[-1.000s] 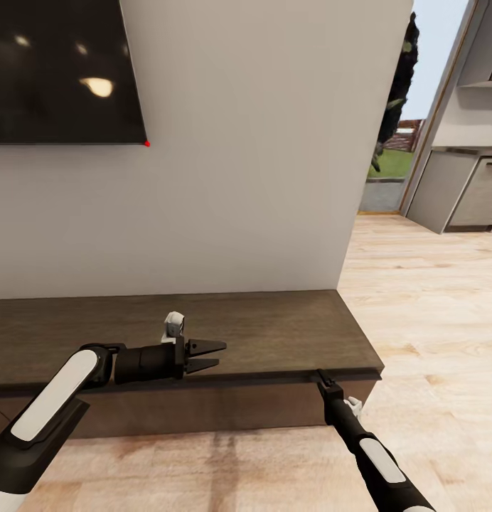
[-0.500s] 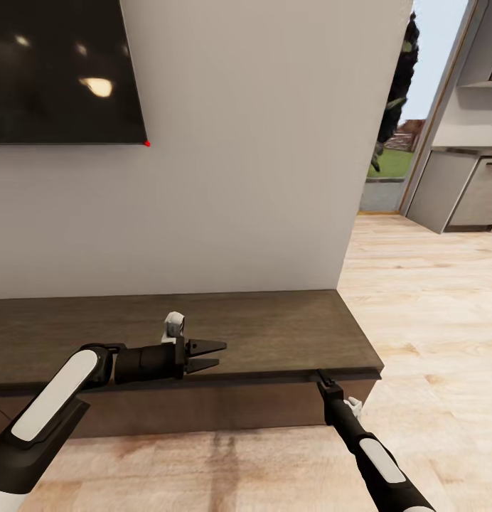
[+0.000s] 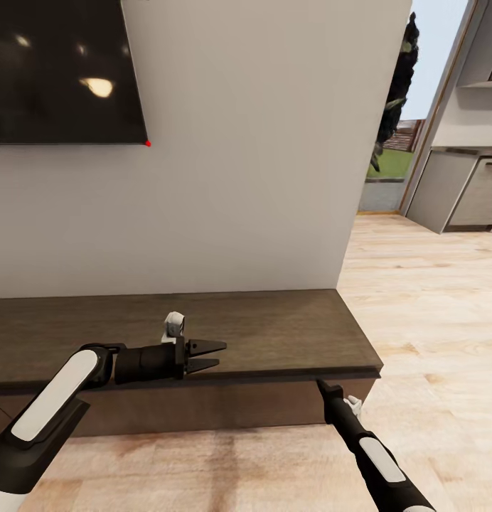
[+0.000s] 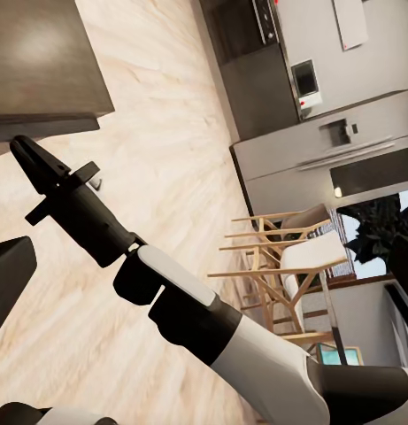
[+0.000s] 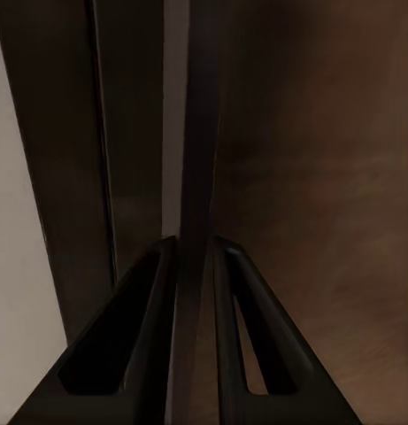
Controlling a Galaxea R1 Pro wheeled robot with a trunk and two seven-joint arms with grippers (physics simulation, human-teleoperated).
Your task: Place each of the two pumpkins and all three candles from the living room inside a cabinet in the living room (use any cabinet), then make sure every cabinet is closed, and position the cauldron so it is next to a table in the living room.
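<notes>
No readable writing or labels anywhere. Cabinet [image 3: 274, 334] stretching across the lower half of the head view, its left end cut off by the frame edge, below the TV [image 3: 61, 71] cropped at upper left. Left gripper [image 3: 210, 355] hovering over the cabinet top, jaws parted, nothing between them. Right gripper [image 3: 322, 385] at the cabinet's front edge, lower right; wrist view shows fingers [image 5: 124, 345] nearly together around a thin dark edge, contact hard to make out.

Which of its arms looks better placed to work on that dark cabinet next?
Probably the right: its end effector sits at the cabinet's front edge, fingers astride a thin panel edge. The left end effector hovers open above the top.
</notes>
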